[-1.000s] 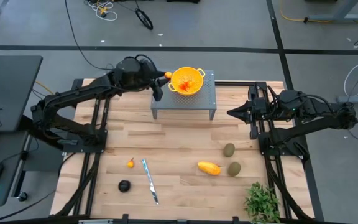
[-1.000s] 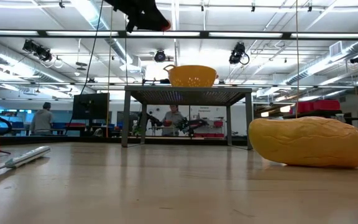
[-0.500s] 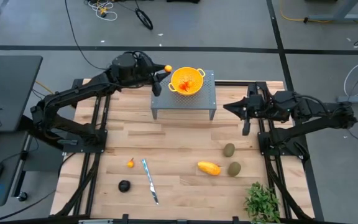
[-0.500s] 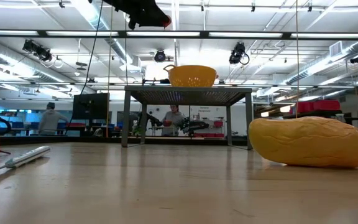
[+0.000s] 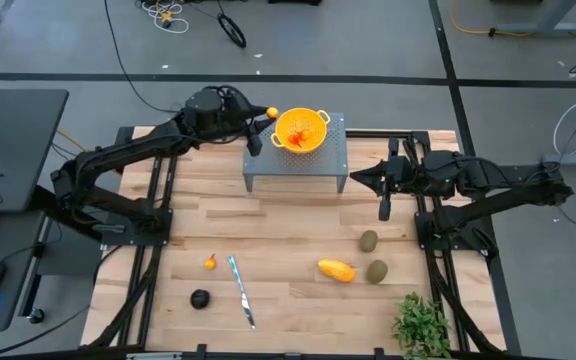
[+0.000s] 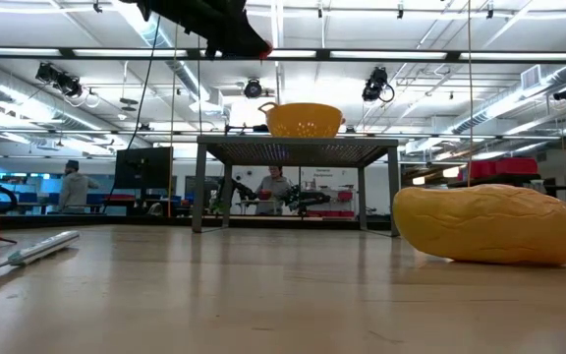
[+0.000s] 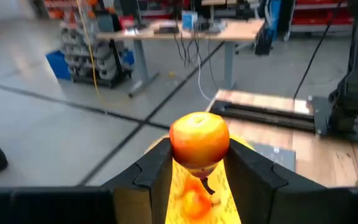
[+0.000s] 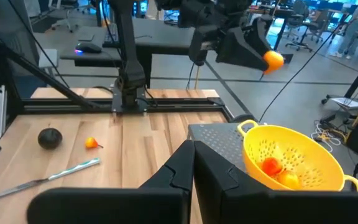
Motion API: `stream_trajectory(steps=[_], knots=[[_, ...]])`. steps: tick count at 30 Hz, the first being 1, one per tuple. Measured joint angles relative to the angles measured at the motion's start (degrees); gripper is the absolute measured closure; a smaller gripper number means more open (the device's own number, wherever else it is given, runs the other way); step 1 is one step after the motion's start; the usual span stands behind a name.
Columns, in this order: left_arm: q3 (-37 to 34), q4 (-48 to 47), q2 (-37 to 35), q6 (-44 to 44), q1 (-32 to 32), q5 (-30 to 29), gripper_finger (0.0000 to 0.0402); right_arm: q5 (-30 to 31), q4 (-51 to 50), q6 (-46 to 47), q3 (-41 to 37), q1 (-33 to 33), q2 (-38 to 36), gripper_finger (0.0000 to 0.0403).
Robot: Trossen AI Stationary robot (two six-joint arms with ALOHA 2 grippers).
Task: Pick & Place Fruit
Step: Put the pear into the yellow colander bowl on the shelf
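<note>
Left claw, clamped on a small orange fruit, has edged nearer the colander; release pending.

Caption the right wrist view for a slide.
Left hand holds a small orange fruit above the yellow colander, which already contains fruit, on the grey stand.

A robotics lab: ceiling light strips across the upper frame, workbenches upper centre, cables at top.
</note>
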Motion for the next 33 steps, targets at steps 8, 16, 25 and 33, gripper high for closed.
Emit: stream_trajectory(steps=[8,16,25,33], knots=[[0.0,2.4,0.9,-1.0,0.5,1.7,0.0258,-1.5,0.4,1.4,0.0,-0.1,0.0,0.0385],[0.0,2.7,0.9,-2.1,0.6,3.2,0.0258,-8.3,6.7,1.1,0.0,-3.8,0.0,0.0385],[0.0,2.6,0.9,-2.6,0.6,3.3,0.0258,-17.2,5.0,0.6,0.0,-14.2,0.0,0.0385],[0.0,2.6,0.9,-2.6,0.6,3.3,0.0258,-23.1,4.9,0.4,0.0,-21.6,0.0,0.0385]])
